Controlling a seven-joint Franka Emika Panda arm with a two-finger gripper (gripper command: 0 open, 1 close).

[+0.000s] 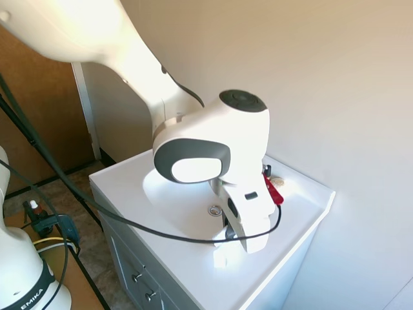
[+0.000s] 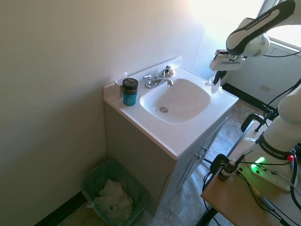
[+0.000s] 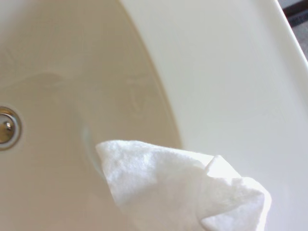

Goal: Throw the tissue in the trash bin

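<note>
A crumpled white tissue point(image 1: 222, 257) hangs just above the sink counter's right end, and my gripper point(image 1: 230, 240) is shut on its top. From the other side, the tissue point(image 2: 216, 85) dangles under the gripper point(image 2: 217, 79) at the far corner of the vanity, lifted off the surface. In the wrist view the tissue point(image 3: 183, 187) fills the lower part of the picture, with the basin and drain point(image 3: 6, 126) behind it. The trash bin point(image 2: 90, 184) stands on the floor at the vanity's left, against the wall, with white crumpled paper inside.
The white sink basin point(image 2: 188, 106) lies between the gripper and the bin side. A faucet point(image 2: 157, 81), a blue jar with a dark lid point(image 2: 130, 91) and a small beige lump point(image 2: 170, 72) stand along the back edge. The wall runs close behind.
</note>
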